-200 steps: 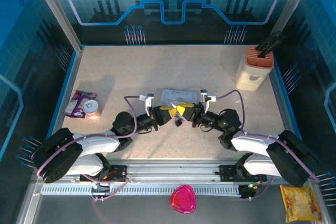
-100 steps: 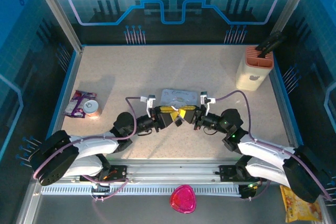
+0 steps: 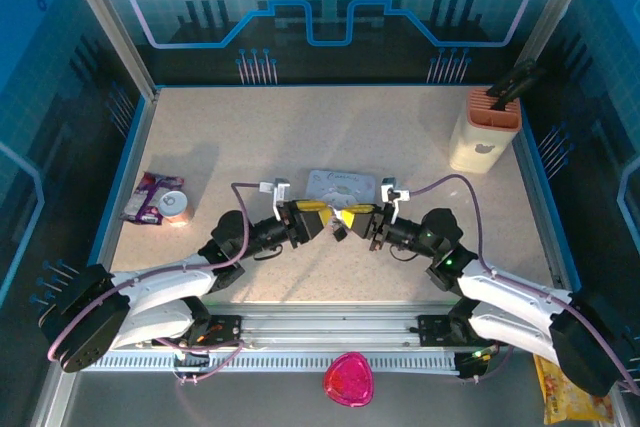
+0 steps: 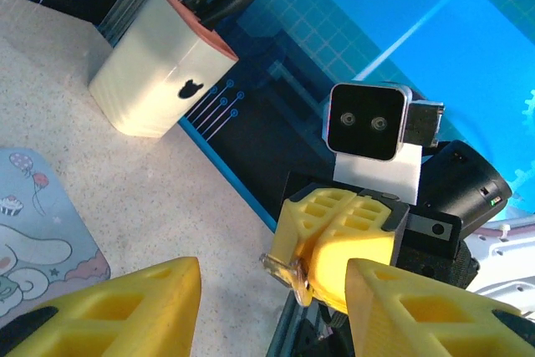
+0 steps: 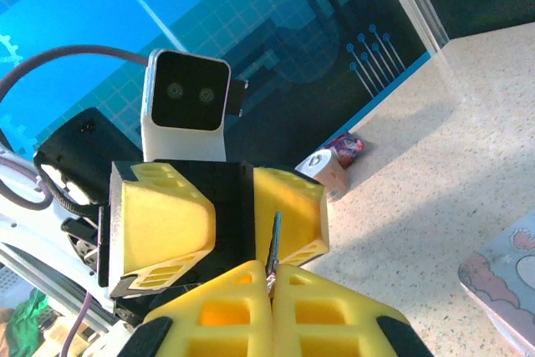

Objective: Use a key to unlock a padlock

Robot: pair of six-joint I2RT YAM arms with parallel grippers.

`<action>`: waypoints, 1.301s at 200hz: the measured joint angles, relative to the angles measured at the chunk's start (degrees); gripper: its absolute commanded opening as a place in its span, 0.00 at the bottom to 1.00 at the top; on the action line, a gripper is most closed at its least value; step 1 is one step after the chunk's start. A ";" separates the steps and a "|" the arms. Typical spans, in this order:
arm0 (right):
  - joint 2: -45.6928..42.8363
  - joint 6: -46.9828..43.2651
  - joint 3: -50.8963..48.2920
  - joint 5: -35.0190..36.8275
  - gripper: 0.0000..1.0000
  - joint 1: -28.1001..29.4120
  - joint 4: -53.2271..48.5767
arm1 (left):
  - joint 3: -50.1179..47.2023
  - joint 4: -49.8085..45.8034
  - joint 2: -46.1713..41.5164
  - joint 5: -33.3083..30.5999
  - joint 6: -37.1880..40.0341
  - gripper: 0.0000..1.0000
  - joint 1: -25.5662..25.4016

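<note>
Cartoon tin (image 3: 342,183), knife block (image 3: 483,137), pink dish (image 3: 347,379)

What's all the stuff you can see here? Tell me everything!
table: one, speckled beige, under everything
tin: one, pastel with cartoons, middle of the table
knife block: one, cream with an orange top and black handles, far right corner
snack packet: one, purple, left edge
small round tub: one, white and orange, beside the packet
pink thing: one, bright pink, on the front rail
snack bag: one, yellow, near right, off the table
key: one, thin grey, pinched in the right hand
left hand: one, yellow fingers, open, facing the right hand
right hand: one, yellow fingers, shut on the key
</note>
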 measured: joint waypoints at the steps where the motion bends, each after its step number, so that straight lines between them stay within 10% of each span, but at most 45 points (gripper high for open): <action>1: 0.02 0.02 0.00 0.00 0.00 0.02 0.02 | 0.00 -0.02 0.00 0.02 0.02 0.49 0.00; 128: 3.02 -0.59 0.02 0.26 0.00 1.57 2.43 | 1.46 1.36 2.29 3.48 -3.23 0.01 0.26; 182: 7.21 2.67 0.07 0.39 0.16 1.57 10.03 | 1.44 6.16 4.07 1.25 -4.85 0.00 0.13; 260: 10.86 6.34 0.04 -1.97 0.14 1.95 17.29 | 1.44 11.32 5.66 -0.22 -4.92 0.00 -1.31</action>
